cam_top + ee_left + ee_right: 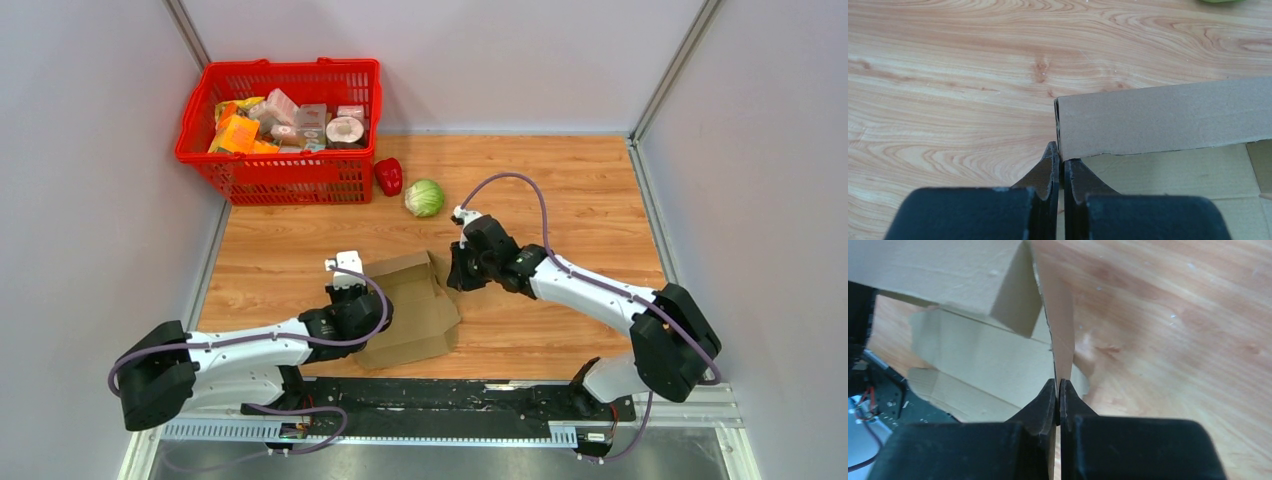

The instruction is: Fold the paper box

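The paper box (415, 310) is plain brown cardboard, lying mostly flat on the wooden table between my two arms, with side walls raised. My left gripper (352, 297) is at the box's left edge; in the left wrist view (1060, 162) its jaws are pinched on the edge of an upright cardboard wall (1163, 120). My right gripper (457, 272) is at the box's right edge; in the right wrist view (1058, 387) its jaws are shut on a thin upright flap (1058, 335), with the rest of the box (973, 350) to its left.
A red mesh basket (281, 178) with several printed packages stands at the back left. A red pepper (388, 176) and a green cabbage (425, 197) lie beside it. Grey walls close in the table on the left, back and right.
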Robot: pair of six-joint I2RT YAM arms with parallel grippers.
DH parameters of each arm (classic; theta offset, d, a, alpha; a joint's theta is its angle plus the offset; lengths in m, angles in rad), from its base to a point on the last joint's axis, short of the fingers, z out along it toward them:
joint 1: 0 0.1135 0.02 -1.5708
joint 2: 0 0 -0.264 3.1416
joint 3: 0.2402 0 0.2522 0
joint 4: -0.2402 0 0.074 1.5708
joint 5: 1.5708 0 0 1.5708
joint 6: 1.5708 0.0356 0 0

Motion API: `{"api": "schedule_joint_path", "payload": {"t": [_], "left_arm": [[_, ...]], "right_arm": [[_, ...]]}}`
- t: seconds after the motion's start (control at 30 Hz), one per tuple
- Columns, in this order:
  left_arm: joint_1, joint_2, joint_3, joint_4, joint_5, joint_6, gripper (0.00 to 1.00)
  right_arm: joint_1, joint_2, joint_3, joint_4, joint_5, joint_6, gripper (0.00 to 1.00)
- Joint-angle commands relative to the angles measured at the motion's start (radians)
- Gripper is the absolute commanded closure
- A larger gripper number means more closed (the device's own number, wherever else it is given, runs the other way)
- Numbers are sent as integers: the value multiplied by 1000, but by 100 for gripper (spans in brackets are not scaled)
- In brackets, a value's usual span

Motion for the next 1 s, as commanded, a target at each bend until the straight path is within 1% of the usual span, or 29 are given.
{"api": "schedule_joint_path", "payload": {"t": [0.0, 0.1, 0.23, 0.33, 0.43, 0.47, 0.5, 0.53, 0.57, 0.63, 0.7, 0.73, 0.83, 0.9, 0.97], "left_arm": [[-3, 24, 39, 46, 11, 14, 100], [-3, 28, 45, 43, 15, 11, 100], [-1, 18, 43, 35, 15, 2, 100], [-3, 8, 34, 32, 14, -1, 100], [-3, 1, 25, 27, 17, -6, 100], [-3, -1, 22, 32, 21, 3, 100], [-1, -1, 17, 40, 30, 12, 100], [-3, -7, 13, 50, 34, 18, 100], [-3, -8, 8, 50, 34, 18, 100], [-3, -21, -3, 49, 31, 17, 100], [-3, -30, -13, 40, 28, 15, 100], [-3, -41, -15, 35, 26, 11, 100], [-3, -56, -26, 26, 20, 9, 100], [-1, -61, -30, 33, 24, 14, 100], [-3, -62, -29, 38, 27, 20, 100]], "right_arm": [[42, -36, 3, 41, -9, 145, 99], [78, -9, -11, 63, 25, 204, 99], [132, 19, -51, 106, 95, 254, 97], [146, 39, -61, 138, 99, 239, 91], [146, 54, -38, 98, 89, 163, 83], [145, 47, -26, 91, 77, 117, 75], [145, 39, -22, 71, 60, 91, 70], [145, 28, -19, 60, 53, 72, 60], [135, 5, -18, 52, 37, 31, 54], [119, -29, -22, 34, -25, 3, 46], [86, -96, -31, 9, -49, -11, 44], [73, -119, -35, 3, -50, -14, 40], [8, -211, -54, -18, -58, -11, 33], [-53, -239, -63, -41, -29, 10, 32], [-128, -277, -92, -37, -44, 41, 32]]}}
